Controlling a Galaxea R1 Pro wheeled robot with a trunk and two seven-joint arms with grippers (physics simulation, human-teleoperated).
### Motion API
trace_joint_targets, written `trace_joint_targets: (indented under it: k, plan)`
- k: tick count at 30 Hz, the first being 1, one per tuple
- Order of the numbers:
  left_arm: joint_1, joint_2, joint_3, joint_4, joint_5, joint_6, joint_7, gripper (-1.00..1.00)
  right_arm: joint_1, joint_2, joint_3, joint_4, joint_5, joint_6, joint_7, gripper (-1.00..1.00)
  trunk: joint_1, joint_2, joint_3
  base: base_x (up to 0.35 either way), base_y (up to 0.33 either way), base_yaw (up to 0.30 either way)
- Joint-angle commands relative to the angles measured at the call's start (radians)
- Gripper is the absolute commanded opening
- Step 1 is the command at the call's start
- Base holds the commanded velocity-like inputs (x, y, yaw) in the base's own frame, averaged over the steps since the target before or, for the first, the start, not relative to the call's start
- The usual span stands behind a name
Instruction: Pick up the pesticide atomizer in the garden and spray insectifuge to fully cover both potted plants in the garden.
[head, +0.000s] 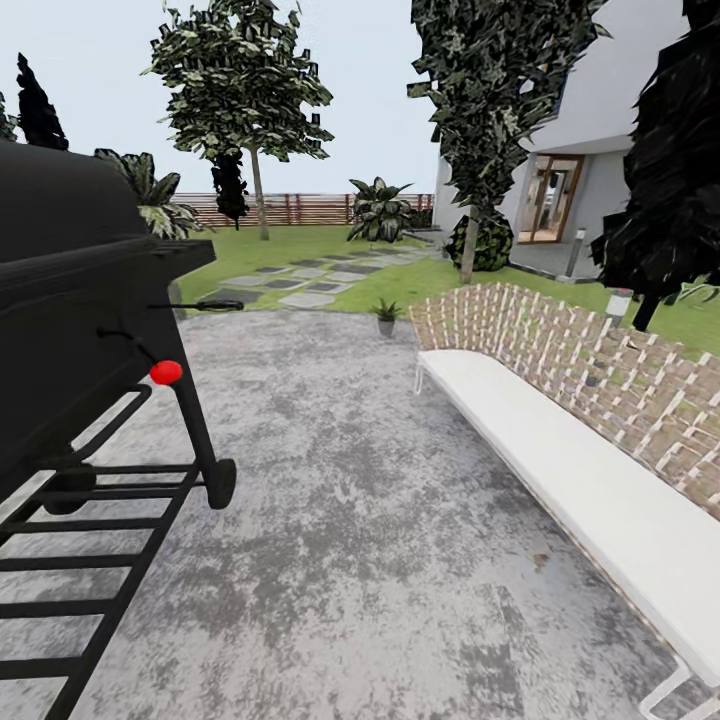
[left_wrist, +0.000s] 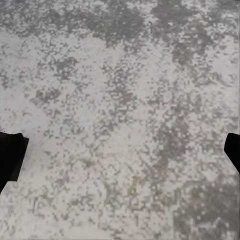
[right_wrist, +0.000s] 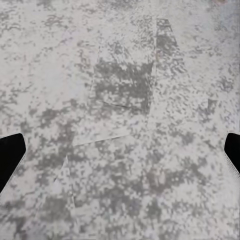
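1 potted plant (head: 386, 315) sits at 12 o'clock across the patio (head: 350, 520). Both grippers hang spread, empty. Driving ahead risks clipping the grill (head: 90, 330) at 9.

No legible text, labels, brand marks, numbers or signs appear in any view.
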Motion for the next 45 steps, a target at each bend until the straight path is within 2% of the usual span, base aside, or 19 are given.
trace_joint_targets:
  k: [1, 30, 45]
  plan:
    - [-0.001, 0.0, 0.004, 0.001, -0.002, -0.004, -0.001, 1.0, 0.0, 0.0, -0.001, 0.001, 0.0, -0.003, 0.0, 1.0, 0.0, 0.0, -0.001, 0.34, -0.015, 0.0]
    - [-0.001, 0.004, 0.004, 0.025, -0.002, -0.005, 0.001, 1.0, 0.0, -0.001, 0.004, 0.001, 0.004, -0.004, -0.002, 1.0, 0.0, 0.0, -0.001, 0.338, -0.044, 0.001]
    - [-0.001, 0.004, 0.004, 0.025, -0.002, -0.006, 0.0, 1.0, 0.0, 0.0, 0.0, 0.002, 0.002, -0.005, -0.005, 1.0, 0.0, 0.0, -0.001, 0.34, 0.0, 0.118]
